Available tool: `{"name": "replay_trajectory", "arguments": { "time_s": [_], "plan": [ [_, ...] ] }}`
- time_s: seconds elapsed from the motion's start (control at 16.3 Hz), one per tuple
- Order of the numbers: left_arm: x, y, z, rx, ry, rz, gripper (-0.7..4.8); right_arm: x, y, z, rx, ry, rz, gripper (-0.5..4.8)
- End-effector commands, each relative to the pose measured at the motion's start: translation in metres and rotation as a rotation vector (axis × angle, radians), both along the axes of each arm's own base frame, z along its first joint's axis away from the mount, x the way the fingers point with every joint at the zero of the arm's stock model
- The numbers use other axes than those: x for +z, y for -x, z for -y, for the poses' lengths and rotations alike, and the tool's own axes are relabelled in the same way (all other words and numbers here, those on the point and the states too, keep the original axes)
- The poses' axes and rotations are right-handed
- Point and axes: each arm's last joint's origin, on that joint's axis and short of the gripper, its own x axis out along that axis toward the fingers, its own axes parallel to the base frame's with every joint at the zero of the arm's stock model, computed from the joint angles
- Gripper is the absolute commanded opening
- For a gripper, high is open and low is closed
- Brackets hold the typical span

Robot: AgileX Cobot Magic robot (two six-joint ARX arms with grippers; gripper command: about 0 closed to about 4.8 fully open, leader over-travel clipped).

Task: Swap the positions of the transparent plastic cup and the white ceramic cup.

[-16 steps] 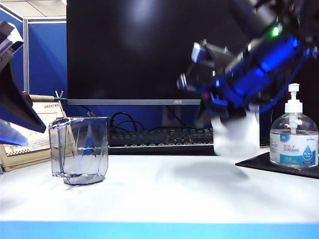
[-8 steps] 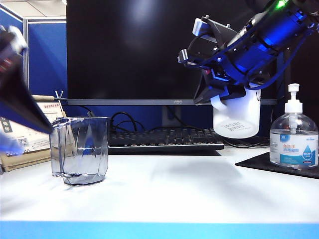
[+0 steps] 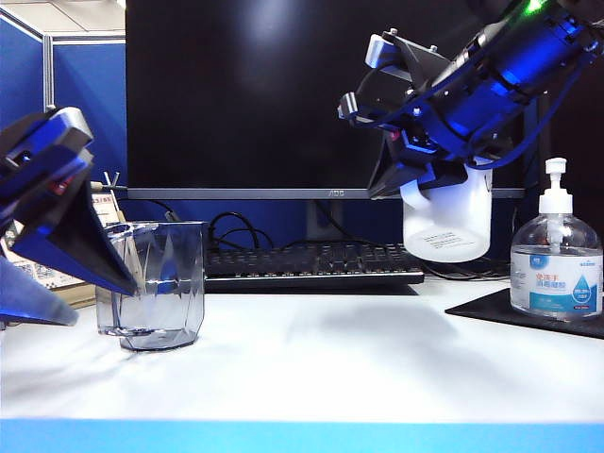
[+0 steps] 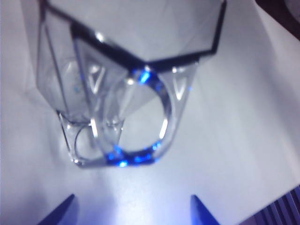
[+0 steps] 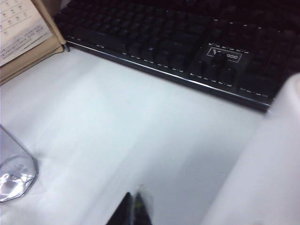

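Note:
The transparent plastic cup (image 3: 156, 283) stands upright on the white table at the left, its clear handle (image 4: 136, 122) turned toward my left gripper (image 4: 132, 197). That gripper is open, its blue fingertips apart just short of the handle, touching nothing. In the exterior view the left gripper (image 3: 94, 274) sits low beside the cup's left side. The white ceramic cup (image 3: 448, 222) hangs in the air at the right, above the table, with my right gripper (image 3: 401, 184) shut on its handle. In the right wrist view the cup's white wall (image 5: 267, 173) fills one side beside the closed right gripper (image 5: 133, 194); the transparent plastic cup's base (image 5: 14, 168) shows too.
A black keyboard (image 3: 311, 262) lies along the back under a dark monitor (image 3: 283, 94). A clear pump bottle (image 3: 557, 260) stands on a black mat (image 3: 491, 307) at the far right. A desk calendar (image 3: 104, 208) sits behind the clear cup.
My left gripper has come down and in toward the clear cup, its fingers spread wider. The right gripper lifted the white cup off the table, then held it almost still.

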Motion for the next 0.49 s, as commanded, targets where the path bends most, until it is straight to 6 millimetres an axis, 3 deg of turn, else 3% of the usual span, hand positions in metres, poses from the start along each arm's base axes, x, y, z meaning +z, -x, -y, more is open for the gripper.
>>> {"name": "replay_trajectory", "arguments": {
  "time_s": [0.06,0.49],
  "plan": [
    [0.0035,-0.0024,0.0006,0.011,0.003,0.04,3.1,0.0113,-0.0009,-0.0015,0.009,-0.029,0.066,-0.06],
    [0.0077,-0.0088,0.002,0.059,-0.003,0.132,3.09,0.0112,-0.0006,-0.002,0.029,-0.037,0.061,-0.06]
  ]
}}
